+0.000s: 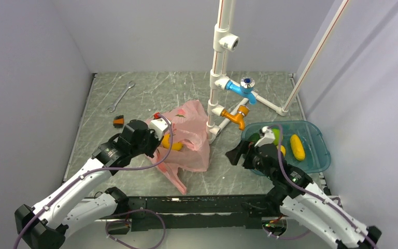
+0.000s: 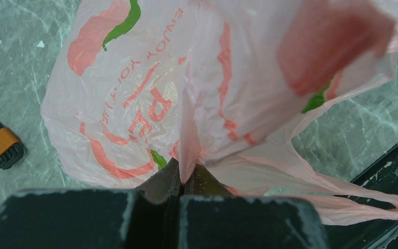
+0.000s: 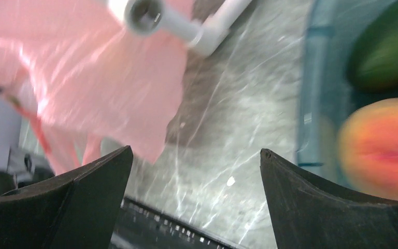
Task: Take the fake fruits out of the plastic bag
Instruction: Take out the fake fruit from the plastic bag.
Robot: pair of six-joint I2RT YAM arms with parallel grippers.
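Plastic bag (image 2: pixel 134 93) fold in clamped left tool (image 2: pixel 182 179); right tool (image 3: pixel 194 161) wide open beside tub (image 1: pixel 316 155).

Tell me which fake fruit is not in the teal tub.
The yellow-orange one at the pink bag, beside the left claw; the others visible lie in the tub.

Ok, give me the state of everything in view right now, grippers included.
left gripper: shut, pinching a fold of the plastic bag.
plastic bag: crumpled on the table, a yellow-orange fruit visible in it.
right gripper: open, empty, beside the teal tub.
teal tub: upright, holding a yellow mango, a peach and a green fruit.
wrench: lying flat, untouched.
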